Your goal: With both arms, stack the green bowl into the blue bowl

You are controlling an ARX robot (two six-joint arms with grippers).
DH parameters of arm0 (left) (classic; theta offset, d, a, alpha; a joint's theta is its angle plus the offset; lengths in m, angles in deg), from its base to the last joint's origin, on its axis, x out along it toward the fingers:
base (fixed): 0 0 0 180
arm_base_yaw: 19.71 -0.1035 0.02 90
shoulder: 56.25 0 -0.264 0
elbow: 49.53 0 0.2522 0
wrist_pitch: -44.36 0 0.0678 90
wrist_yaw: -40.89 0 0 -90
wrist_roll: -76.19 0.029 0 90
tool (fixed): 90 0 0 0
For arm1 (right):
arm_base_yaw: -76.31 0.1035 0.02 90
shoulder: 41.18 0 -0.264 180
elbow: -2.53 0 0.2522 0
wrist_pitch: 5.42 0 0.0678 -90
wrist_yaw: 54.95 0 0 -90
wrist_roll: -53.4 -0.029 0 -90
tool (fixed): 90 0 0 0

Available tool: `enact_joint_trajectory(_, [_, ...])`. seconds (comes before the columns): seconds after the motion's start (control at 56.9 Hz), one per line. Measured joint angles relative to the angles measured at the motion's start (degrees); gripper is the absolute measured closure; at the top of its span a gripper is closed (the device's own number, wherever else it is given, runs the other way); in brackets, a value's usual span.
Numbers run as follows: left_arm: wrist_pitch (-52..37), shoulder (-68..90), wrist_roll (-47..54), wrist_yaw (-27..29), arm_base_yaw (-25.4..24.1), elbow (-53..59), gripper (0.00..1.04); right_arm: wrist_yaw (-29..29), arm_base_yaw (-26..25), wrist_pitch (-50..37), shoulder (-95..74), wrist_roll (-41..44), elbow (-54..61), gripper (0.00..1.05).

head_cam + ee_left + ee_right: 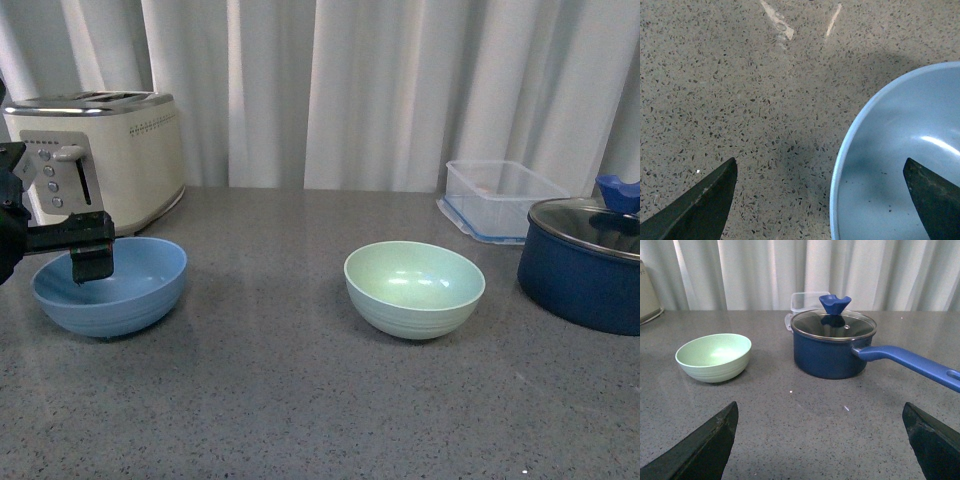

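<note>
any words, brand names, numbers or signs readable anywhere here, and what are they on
No text can be read in any view.
Toaster: small marks beside the buttons on its control panel, too small and blurred to read.
Blue bowl, green bowl, pot, clear container: no print visible.

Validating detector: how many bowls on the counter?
2. The blue bowl sits far left, before the toaster, left claw over its rim; the green bowl sits right of centre, left of the navy pot. No others visible.
</note>
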Motion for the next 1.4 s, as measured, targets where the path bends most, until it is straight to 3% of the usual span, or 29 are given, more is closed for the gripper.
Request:
enact_joint_trajectory(0.07, [0.11,0.7,-0.15,0.31,0.2,-0.35,0.1,0.0,0.0,0.0,0.0,0.0,0.0,0.1])
enact_joint_trajectory(0.632, [0.02,0.92,-3.5,-0.28,1.01,-0.66,1.0,0.0,0.0,0.0,0.0,0.0,0.0,0.1])
enact_joint_trajectory(1.405, [3.3,-2.51,-9.55,-1.09,11.67,-5.6,1.01,0.0,0.0,0.0,0.0,0.0,0.0,0.1])
